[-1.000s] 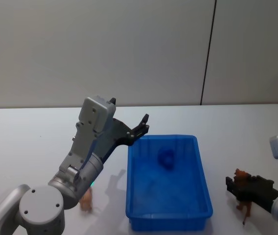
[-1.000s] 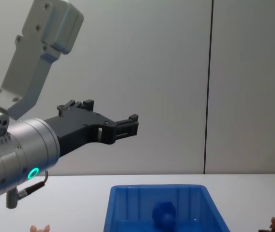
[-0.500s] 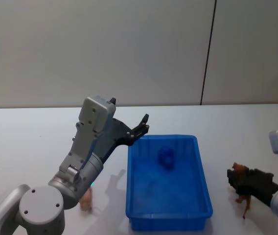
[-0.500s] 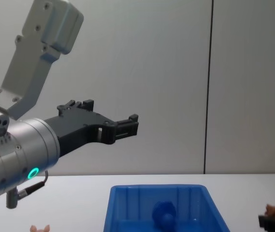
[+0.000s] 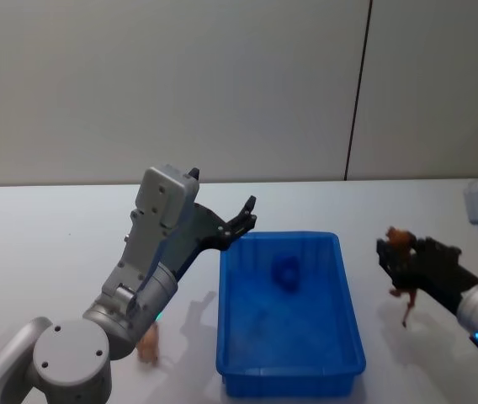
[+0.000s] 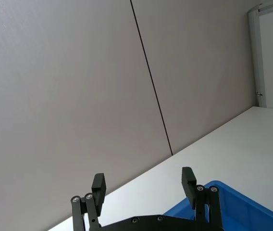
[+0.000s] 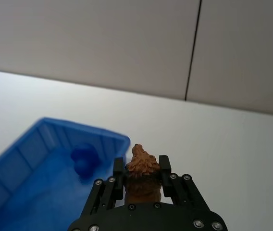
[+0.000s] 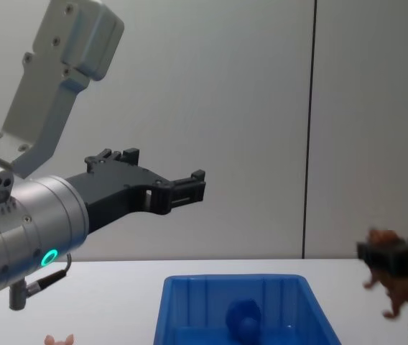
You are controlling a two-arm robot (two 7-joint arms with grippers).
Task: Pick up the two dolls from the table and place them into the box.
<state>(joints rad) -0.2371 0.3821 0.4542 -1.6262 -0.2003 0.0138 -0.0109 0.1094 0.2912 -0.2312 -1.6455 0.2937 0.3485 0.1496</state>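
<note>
While one doll (image 5: 285,272) lies in the box (image 5: 290,369), two are outside.

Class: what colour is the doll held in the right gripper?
The doll is reddish-brown; right wrist view.

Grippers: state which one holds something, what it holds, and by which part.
The right gripper holds the brown doll just below its head; the left gripper is open and empty.

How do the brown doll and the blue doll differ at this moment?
The brown doll is furry and reddish-brown; the blue doll is about the colour of the box. The brown doll is clamped in the right hand, right of the box; the blue doll lies loose inside it, near the far wall. Both are far smaller than the box.
</note>
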